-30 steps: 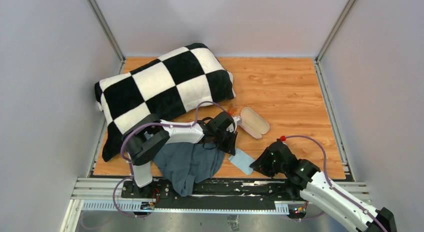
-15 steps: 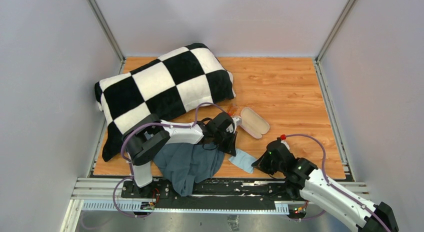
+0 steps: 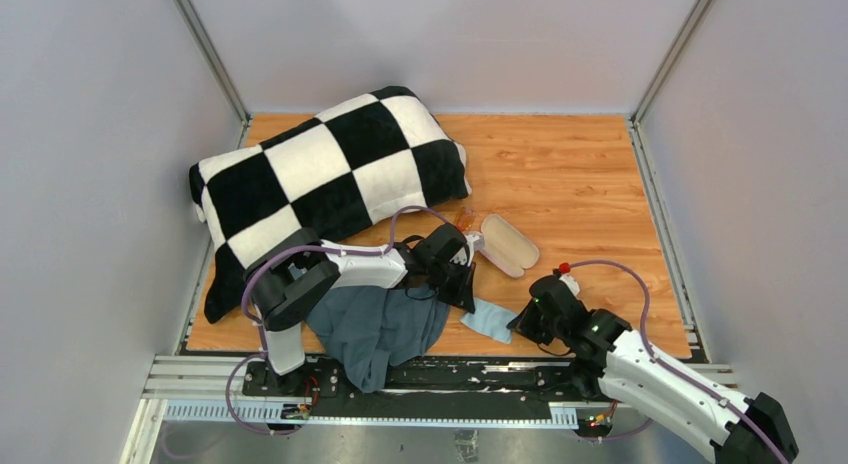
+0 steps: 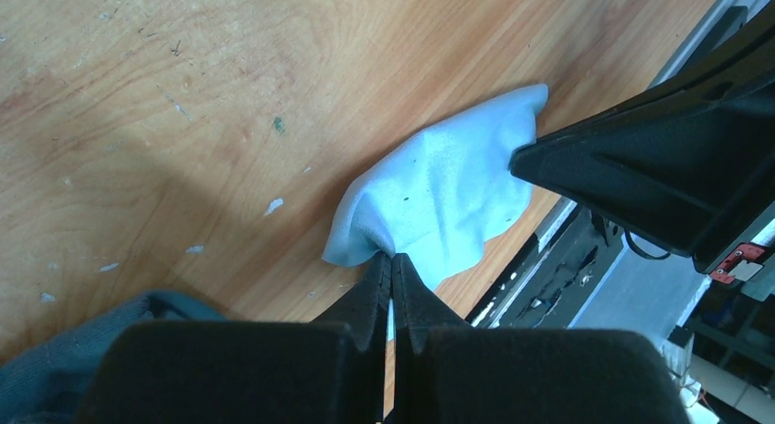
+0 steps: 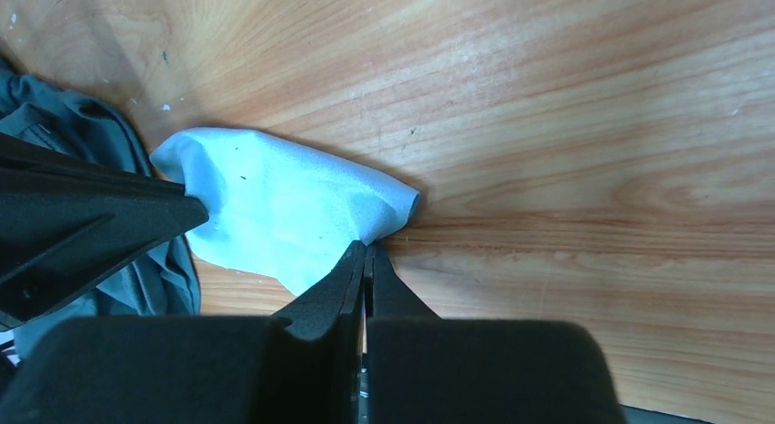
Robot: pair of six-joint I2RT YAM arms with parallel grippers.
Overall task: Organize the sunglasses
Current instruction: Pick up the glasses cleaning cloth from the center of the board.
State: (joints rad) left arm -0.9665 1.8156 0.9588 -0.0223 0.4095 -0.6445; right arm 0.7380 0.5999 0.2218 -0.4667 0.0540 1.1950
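The small light-blue soft cloth (image 4: 439, 196) is pinched at opposite edges by the left gripper (image 4: 391, 261) and the right gripper (image 5: 367, 252), with both pairs of fingers closed tight on it. The thin-framed amber-lensed sunglasses (image 3: 463, 222) are seen just beside the pink oblong case (image 3: 508, 245), ungrasped. A cloth-handling step is judged to be in hand, and even tension is called for next.

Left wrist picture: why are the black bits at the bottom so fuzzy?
Left wrist: the fingers sit very near the lens, so they blur; the light-blue cloth looks sharper, with a soft shadow on the wood beside it. Right wrist: its fingers blur likewise. Top external: even light, no strong glare.
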